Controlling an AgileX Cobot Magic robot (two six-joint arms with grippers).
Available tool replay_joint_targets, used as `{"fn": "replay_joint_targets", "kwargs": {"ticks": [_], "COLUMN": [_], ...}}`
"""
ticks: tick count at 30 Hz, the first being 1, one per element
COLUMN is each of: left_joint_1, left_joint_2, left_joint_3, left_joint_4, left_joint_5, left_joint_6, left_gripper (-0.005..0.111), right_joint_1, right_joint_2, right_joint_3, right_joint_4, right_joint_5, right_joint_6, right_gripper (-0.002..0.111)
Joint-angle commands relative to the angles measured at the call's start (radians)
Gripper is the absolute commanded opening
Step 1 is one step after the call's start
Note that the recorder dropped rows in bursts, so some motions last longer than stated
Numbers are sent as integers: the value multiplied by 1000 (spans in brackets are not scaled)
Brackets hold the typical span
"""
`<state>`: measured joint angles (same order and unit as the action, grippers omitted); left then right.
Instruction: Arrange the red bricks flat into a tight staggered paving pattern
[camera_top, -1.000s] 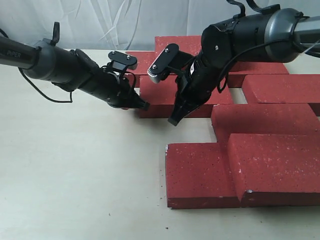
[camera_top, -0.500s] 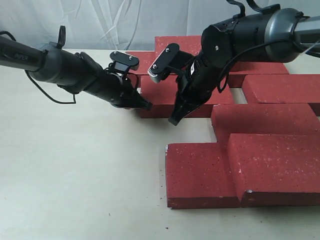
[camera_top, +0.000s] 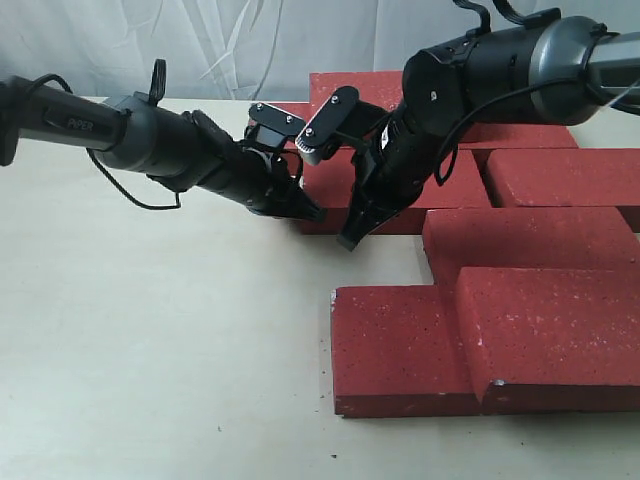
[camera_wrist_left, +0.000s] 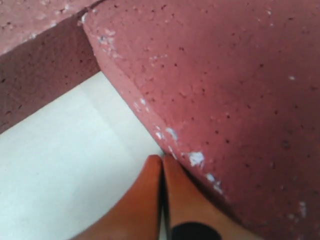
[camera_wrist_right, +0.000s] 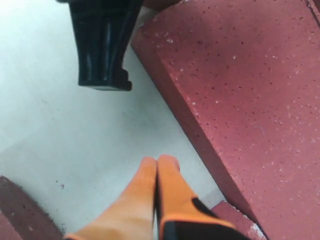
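Observation:
Several red bricks lie flat on the table. My left gripper (camera_top: 314, 214) is shut and empty, its tips pressed against the left end of the middle brick (camera_top: 452, 190). In the left wrist view the orange fingertips (camera_wrist_left: 172, 165) touch that brick's edge (camera_wrist_left: 225, 90). My right gripper (camera_top: 346, 242) is shut and empty, its tip above the table just in front of the same brick (camera_wrist_right: 250, 90). The right wrist view shows the right gripper (camera_wrist_right: 158, 161) beside the brick's long edge, apart from it, with the black left gripper (camera_wrist_right: 102, 45) further on.
More red bricks lie behind (camera_top: 360, 86) and to the right (camera_top: 565, 175). A front group (camera_top: 400, 350) has one brick (camera_top: 550, 330) resting partly on others. Bare table (camera_top: 150, 350) stretches left and front. A white curtain hangs at the back.
My left arm has moved right, its shut tips pushing the middle brick rightward until the gap to the right-hand brick closed. The right arm has not moved.

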<state>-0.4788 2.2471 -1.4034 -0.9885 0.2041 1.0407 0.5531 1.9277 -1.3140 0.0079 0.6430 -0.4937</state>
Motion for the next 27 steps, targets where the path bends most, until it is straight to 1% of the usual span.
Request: {"fn": "replay_joint_targets", "kwargs": {"ticks": [1, 3, 6, 10, 13, 17, 24, 27], "left_joint_1": [-14, -18, -27, -32, -32, -36, -70, -72], "left_joint_2": [22, 22, 22, 22, 22, 22, 22, 22], "left_joint_3": [-27, -45, -51, -53, -53, -53, -57, -57], "left_joint_4": [-6, -6, -3, 0, 0, -6, -2, -2], "left_joint_5": [85, 126, 137, 133, 88, 83, 84, 82], "left_joint_6": [11, 16, 16, 16, 16, 16, 45, 45], "left_gripper": [0, 0, 0, 0, 0, 0, 0, 0], "right_joint_1": [-5, -5, -5, -5, -5, -5, -5, -5], "right_joint_2": [-10, -10, -10, -10, -10, -10, -10, -18], "right_joint_3": [0, 0, 0, 0, 0, 0, 0, 0], "right_joint_4": [-1, -1, -1, -1, -1, -1, -8, -63], "right_joint_5": [-5, -5, -4, -4, -6, -7, -5, 2], "right_joint_6": [1, 1, 1, 1, 1, 1, 6, 73], "right_gripper": [-1, -1, -1, -1, -1, -1, -1, -1]}}
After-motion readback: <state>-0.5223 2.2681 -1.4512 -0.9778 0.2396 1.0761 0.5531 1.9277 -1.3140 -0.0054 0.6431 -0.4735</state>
